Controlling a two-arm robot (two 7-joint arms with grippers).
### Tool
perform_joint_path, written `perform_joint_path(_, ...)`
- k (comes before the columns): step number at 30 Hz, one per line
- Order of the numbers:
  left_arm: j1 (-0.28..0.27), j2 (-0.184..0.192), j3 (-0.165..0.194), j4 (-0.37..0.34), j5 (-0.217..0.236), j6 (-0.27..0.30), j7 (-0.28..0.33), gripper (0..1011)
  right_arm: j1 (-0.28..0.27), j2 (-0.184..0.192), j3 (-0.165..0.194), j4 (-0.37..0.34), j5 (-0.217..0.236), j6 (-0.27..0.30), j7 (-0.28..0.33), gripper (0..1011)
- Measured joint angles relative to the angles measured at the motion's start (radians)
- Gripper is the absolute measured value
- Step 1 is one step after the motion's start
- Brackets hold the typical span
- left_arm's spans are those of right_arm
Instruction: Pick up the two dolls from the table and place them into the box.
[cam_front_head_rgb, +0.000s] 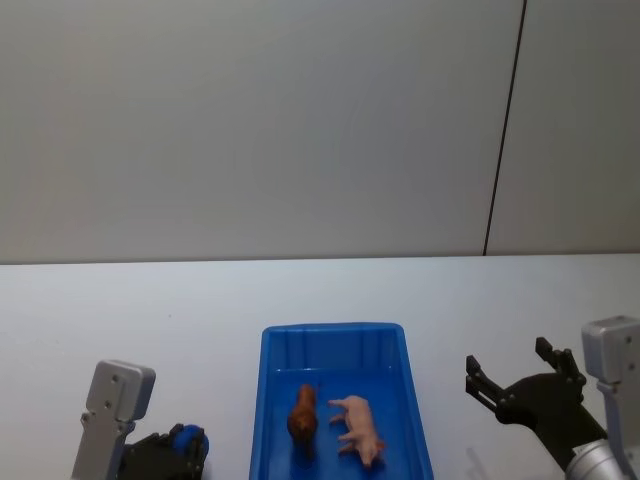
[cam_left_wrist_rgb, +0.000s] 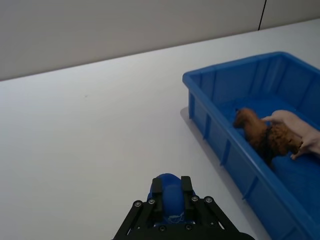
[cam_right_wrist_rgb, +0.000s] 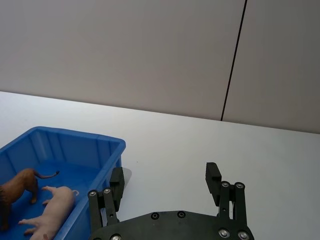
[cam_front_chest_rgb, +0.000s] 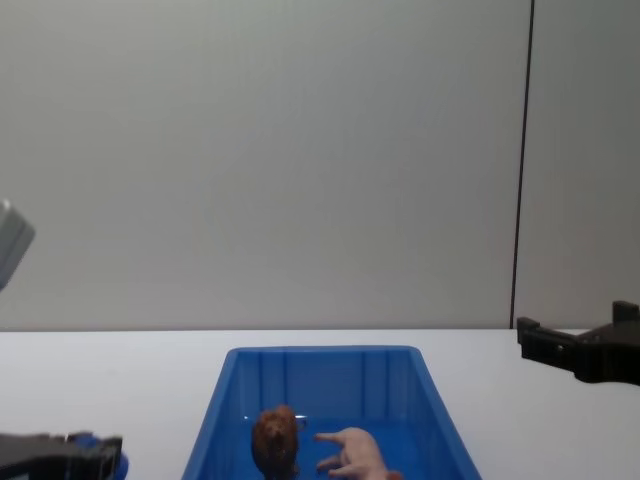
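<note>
Both dolls lie inside the blue box on the white counter.

The smooth matte counter (cam_front_head_rgb: 200, 310) carries the glossy, ribbed-walled plastic box (cam_front_head_rgb: 275, 400). Inside, the reddish-brown, maned doll (cam_front_head_rgb: 303, 417) stands just left of the pale pink, thin-legged doll (cam_front_head_rgb: 358, 427). The right hand (cam_front_head_rgb: 512, 375), black and angular, hovers spread wide right of the box. The left hand (cam_left_wrist_rgb: 172, 196), near left, has its fingers drawn together around a rounded blue part.

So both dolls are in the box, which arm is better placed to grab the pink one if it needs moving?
Right. The pink doll lies in the right half of the box, nearer the right gripper, whose jaws stand open and empty.
</note>
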Motion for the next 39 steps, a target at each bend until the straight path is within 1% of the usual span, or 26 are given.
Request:
perform_joint_path(1, 0.0, 0.0, 0.0, 0.0, 0.0, 0.0, 0.0, 217, 0.0, 0.0, 0.0, 0.0, 0.0, 0.0, 0.0, 1001)
perform_joint_path(4, -0.005, -0.002, -0.003, -0.008, 0.01, -0.024, -0.011, 204, 0.0, 0.0, 0.0, 0.0, 0.0, 0.0, 0.0, 1001)
perform_joint_path(8, -0.015, -0.005, -0.007, -0.019, 0.024, -0.06, -0.038, 182, 0.0, 0.0, 0.0, 0.0, 0.0, 0.0, 0.0, 1001)
perform_joint_path(9, -0.015, -0.005, -0.007, -0.019, 0.024, -0.06, -0.038, 177, 0.0, 0.0, 0.0, 0.0, 0.0, 0.0, 0.0, 1001)
perform_joint_path(12, -0.025, -0.007, -0.011, -0.025, 0.032, -0.093, -0.073, 163, 0.0, 0.0, 0.0, 0.0, 0.0, 0.0, 0.0, 1001)
perform_joint_path(14, -0.031, -0.008, -0.012, -0.026, 0.035, -0.104, -0.088, 157, 0.0, 0.0, 0.0, 0.0, 0.0, 0.0, 0.0, 1001)
perform_joint_path(18, -0.047, -0.013, -0.016, -0.027, 0.038, -0.139, -0.145, 134, 0.0, 0.0, 0.0, 0.0, 0.0, 0.0, 0.0, 1001)
perform_joint_path(21, -0.055, -0.015, -0.017, -0.027, 0.039, -0.153, -0.174, 134, 0.0, 0.0, 0.0, 0.0, 0.0, 0.0, 0.0, 1001)
perform_joint_path(22, -0.063, -0.017, -0.018, -0.024, 0.039, -0.167, -0.208, 134, 0.0, 0.0, 0.0, 0.0, 0.0, 0.0, 0.0, 1001)
perform_joint_path(24, -0.066, -0.018, -0.018, -0.023, 0.039, -0.171, -0.218, 134, 0.0, 0.0, 0.0, 0.0, 0.0, 0.0, 0.0, 1001)
perform_joint_path(33, -0.101, -0.029, -0.019, -0.002, 0.028, -0.215, -0.372, 134, 0.0, 0.0, 0.0, 0.0, 0.0, 0.0, 0.0, 1001)
perform_joint_path(35, -0.107, -0.03, -0.019, 0.002, 0.026, -0.219, -0.395, 156, 0.0, 0.0, 0.0, 0.0, 0.0, 0.0, 0.0, 1001)
perform_joint_path(37, -0.115, -0.033, -0.017, 0.009, 0.021, -0.226, -0.434, 226, 0.0, 0.0, 0.0, 0.0, 0.0, 0.0, 0.0, 1001)
perform_joint_path(39, -0.12, -0.035, -0.016, 0.013, 0.02, -0.229, -0.458, 269, 0.0, 0.0, 0.0, 0.0, 0.0, 0.0, 0.0, 1001)
